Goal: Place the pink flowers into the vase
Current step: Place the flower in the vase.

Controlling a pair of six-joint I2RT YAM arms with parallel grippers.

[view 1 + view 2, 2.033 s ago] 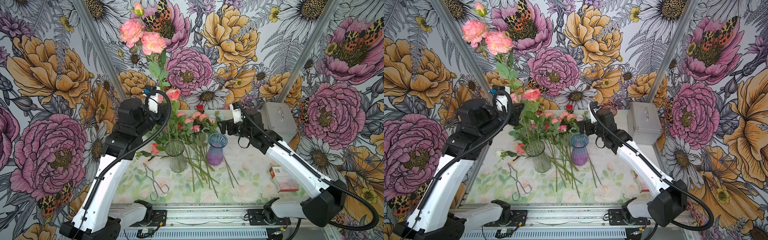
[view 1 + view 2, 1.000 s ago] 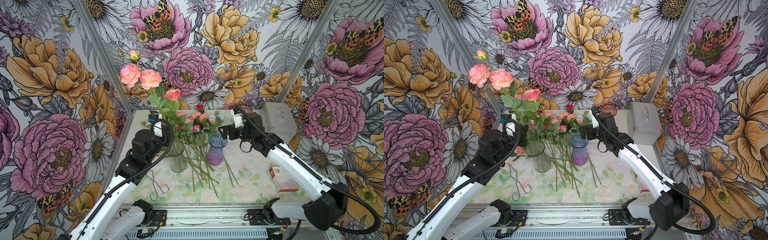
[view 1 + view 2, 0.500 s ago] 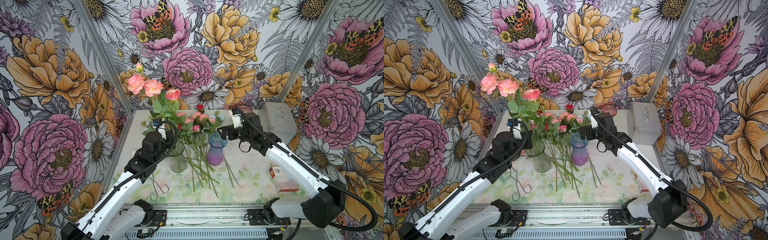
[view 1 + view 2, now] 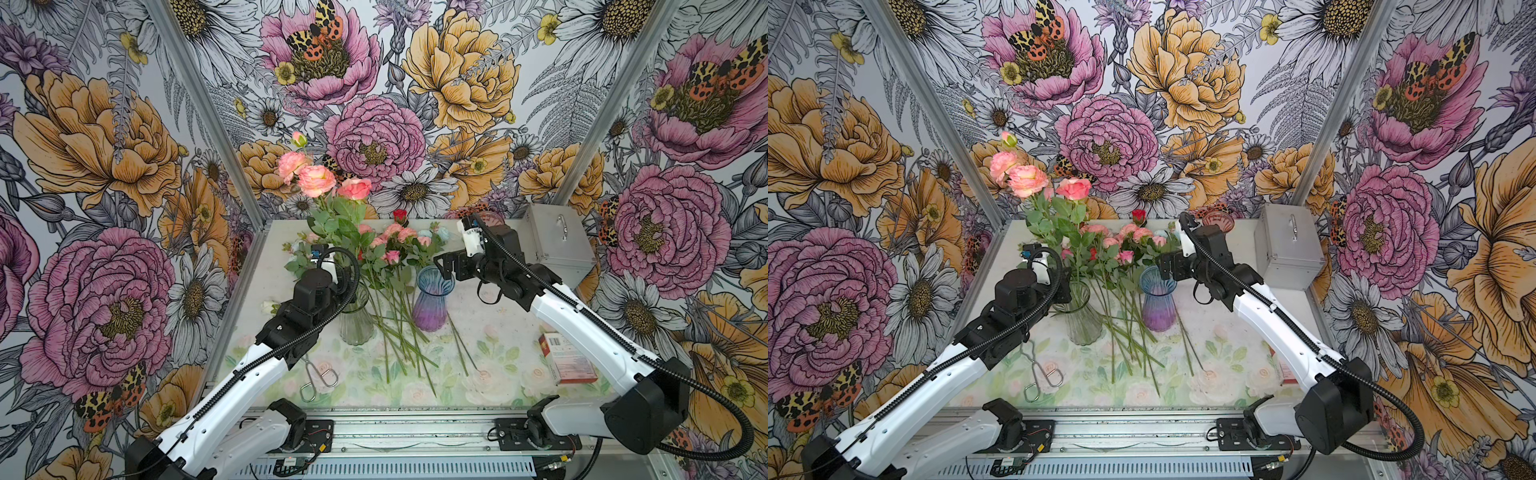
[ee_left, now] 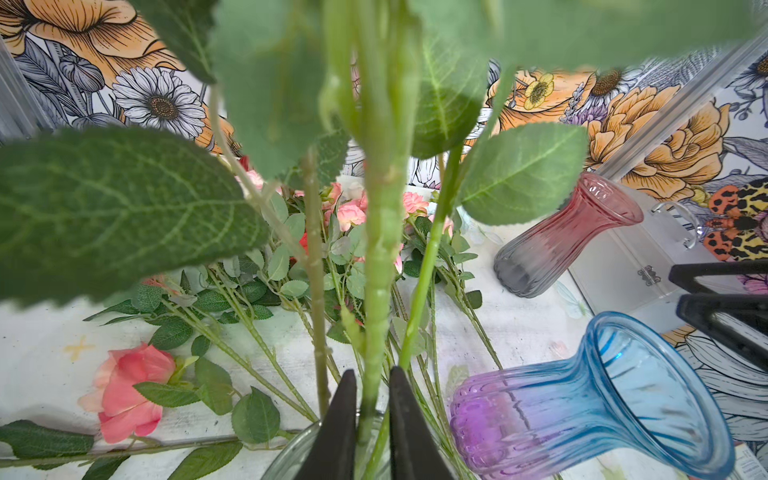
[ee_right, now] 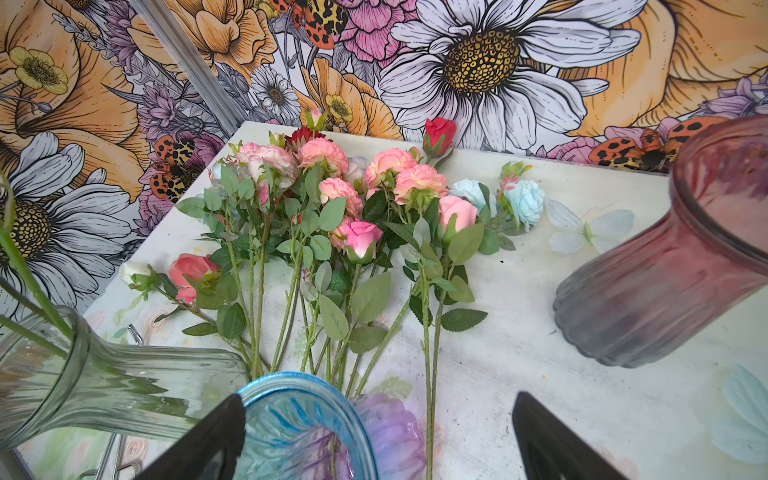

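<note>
A bunch of pink flowers (image 4: 316, 179) (image 4: 1027, 180) stands upright, its green stems (image 5: 380, 266) running down into the clear glass vase (image 4: 356, 324) (image 4: 1081, 326). My left gripper (image 5: 372, 374) sits right at that vase's mouth. Its jaws are barely parted round one stem, with a thin gap on each side. More pink flowers (image 4: 395, 245) (image 6: 332, 199) lie in a pile on the table behind the vases. My right gripper (image 6: 378, 397) hangs wide open by the rim of the blue-purple vase (image 4: 432, 303) (image 6: 299, 424), holding nothing.
A dark pink vase (image 5: 569, 232) (image 6: 665, 282) stands at the back by a metal case (image 4: 559, 245). Metal scissors (image 4: 318, 376) lie in front of the clear vase and a red box (image 4: 567, 359) lies at the right. A single pink rose (image 5: 129, 386) lies left of the pile.
My left arm has come down and forward, lowering the pink flowers' stems into the clear vase. Its jaws have begun to part. The right arm has dipped slightly.
</note>
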